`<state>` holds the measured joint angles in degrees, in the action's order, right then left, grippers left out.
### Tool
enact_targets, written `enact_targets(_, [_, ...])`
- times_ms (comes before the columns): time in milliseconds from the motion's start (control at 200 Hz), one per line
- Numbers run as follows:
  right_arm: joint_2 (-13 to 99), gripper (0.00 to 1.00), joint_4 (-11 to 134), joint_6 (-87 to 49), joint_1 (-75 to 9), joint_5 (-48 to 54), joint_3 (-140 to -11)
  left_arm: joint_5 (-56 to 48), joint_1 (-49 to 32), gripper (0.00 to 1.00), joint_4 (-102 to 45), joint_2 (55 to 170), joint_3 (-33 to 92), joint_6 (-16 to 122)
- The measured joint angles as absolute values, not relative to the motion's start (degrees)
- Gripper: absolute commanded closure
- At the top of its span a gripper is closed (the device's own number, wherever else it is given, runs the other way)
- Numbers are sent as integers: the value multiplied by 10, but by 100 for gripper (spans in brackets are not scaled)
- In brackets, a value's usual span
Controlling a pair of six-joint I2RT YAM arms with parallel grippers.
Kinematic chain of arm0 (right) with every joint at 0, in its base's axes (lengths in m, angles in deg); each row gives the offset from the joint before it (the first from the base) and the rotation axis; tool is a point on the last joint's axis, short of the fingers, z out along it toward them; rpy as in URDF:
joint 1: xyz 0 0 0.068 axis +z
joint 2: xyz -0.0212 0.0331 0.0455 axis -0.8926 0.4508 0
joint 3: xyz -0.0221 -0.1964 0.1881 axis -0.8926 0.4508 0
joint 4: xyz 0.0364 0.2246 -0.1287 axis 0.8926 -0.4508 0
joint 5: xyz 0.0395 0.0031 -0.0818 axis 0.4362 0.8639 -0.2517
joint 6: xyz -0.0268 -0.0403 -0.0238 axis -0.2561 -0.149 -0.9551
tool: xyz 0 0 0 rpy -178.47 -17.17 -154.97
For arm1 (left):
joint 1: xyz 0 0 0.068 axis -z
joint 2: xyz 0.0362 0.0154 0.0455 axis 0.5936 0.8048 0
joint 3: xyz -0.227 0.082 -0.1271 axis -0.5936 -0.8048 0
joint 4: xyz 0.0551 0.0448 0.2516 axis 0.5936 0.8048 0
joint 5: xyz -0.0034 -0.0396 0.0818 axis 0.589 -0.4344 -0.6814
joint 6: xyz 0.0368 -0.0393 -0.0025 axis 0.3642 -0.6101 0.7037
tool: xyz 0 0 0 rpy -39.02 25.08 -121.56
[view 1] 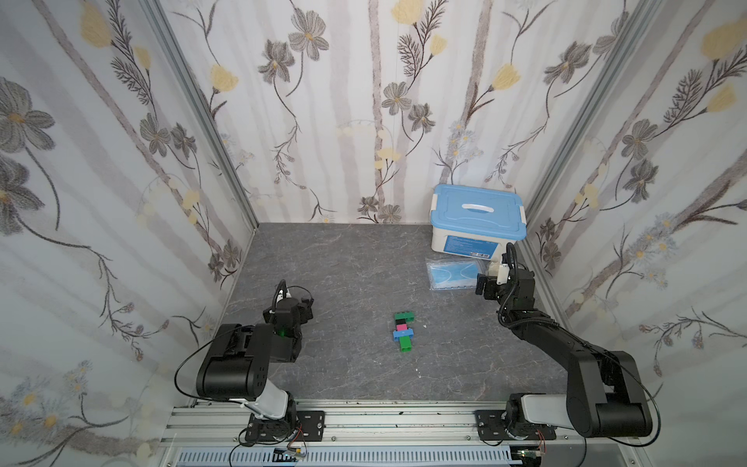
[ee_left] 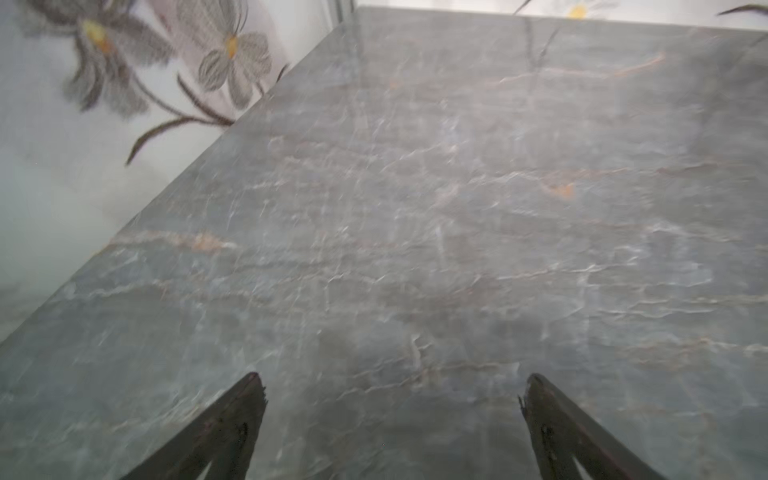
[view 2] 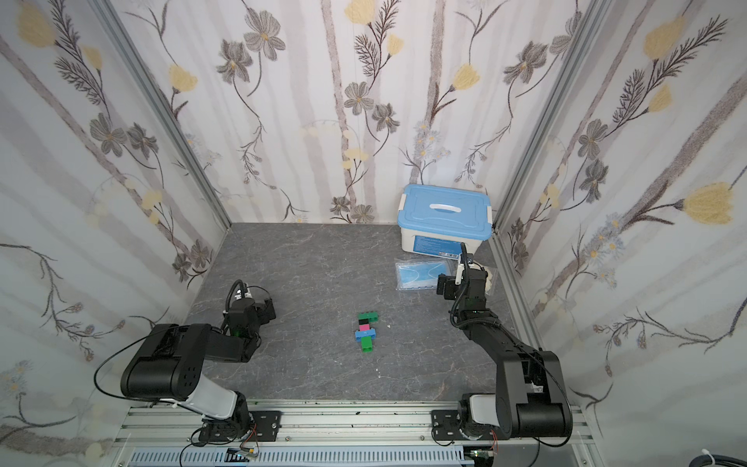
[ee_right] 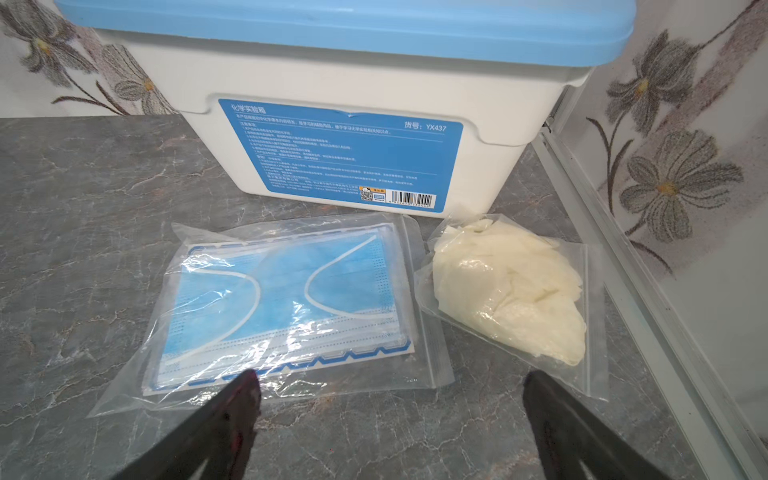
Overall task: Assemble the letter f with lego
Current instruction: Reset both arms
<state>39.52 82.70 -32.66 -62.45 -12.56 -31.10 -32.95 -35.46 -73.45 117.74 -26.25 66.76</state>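
the letter f [view 1: 403, 330] lies in the middle of the grey table [view 1: 343, 263]. its lego bricks [view 2: 365, 334] all look joined, so the task seems finished. the left gripper [ee_left: 390, 388] and right gripper [ee_right: 390, 384] are spread wide, empty, well apart from it.

A grey marble-patterned table [view 1: 323, 263] carries the joined lego bricks [view 1: 403, 330] flat near its middle (green, black, pink, blue, green). In the far right corner stands a blue-lidded white box [view 1: 477, 220], with a packet of blue masks [view 1: 450, 275] and a bag of pale gloves [ee_right: 507, 286] just before it.
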Motion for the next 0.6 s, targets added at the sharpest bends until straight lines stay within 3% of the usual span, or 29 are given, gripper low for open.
enact_targets(320, [399,0,850,-342,-620,-106,-320,-244,-354,0,-754,1181,-211,671])
enact_targets(425, [475,0,766,-356,-605,-106,-439,-238,-353,0,-754,1181,-211,671])
enact_targets(530, [658,0,613,-416,-539,-112,-673,-235,-353,0,-754,1181,-211,671])
enact_targets(600, [679,0,602,-450,-501,-97,-654,-234,-353,0,-754,1181,-211,671])
